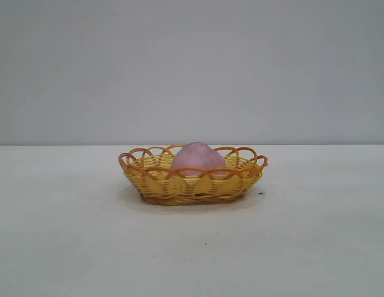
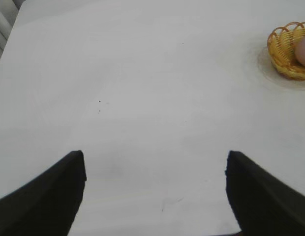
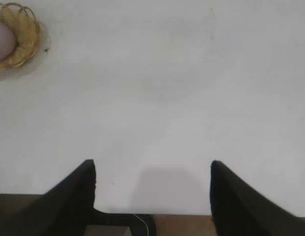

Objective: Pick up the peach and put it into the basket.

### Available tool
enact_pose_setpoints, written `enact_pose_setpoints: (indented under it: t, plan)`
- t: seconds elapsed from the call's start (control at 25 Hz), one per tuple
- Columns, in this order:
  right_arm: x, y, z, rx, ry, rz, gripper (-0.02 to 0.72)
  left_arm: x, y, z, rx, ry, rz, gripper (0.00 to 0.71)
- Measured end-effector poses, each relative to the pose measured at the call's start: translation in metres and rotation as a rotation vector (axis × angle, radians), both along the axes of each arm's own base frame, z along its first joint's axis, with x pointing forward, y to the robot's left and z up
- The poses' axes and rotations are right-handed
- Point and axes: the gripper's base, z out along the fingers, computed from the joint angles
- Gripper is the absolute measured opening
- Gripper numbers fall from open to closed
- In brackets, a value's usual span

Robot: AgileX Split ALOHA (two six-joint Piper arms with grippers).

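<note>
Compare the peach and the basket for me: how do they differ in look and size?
The peach is a matte pink-mauve rounded lump; the basket is yellow wicker with an orange-brown looped rim. The basket is wider and shallow; the peach rises above its rim. The peach sits inside the basket. Both grippers are open and apart from them.

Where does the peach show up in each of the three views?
Exterior view: the peach sits at centre frame, inside the basket.
Left wrist view: a sliver of it at the right edge, upper part, in the basket; the left hand is open, far off.
Right wrist view: cut by the left edge, near the top; the right hand is open.
Shared landmark: the basket's looped rim.
</note>
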Motion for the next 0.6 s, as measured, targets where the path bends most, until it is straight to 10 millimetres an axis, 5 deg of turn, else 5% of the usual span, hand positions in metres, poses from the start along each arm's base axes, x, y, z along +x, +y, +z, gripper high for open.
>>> enact_pose_setpoints:
  t: [0.36,0.6]
  plan:
    - [-0.049,0.005,-0.038,0.026,-0.258,0.004,0.426,0.0,0.0,0.0,0.0,0.0,0.0,0.519]
    - [-0.062,0.005,-0.039,0.019,-0.37,0.013,0.426,0.0,0.0,0.0,0.0,0.0,0.0,0.519]
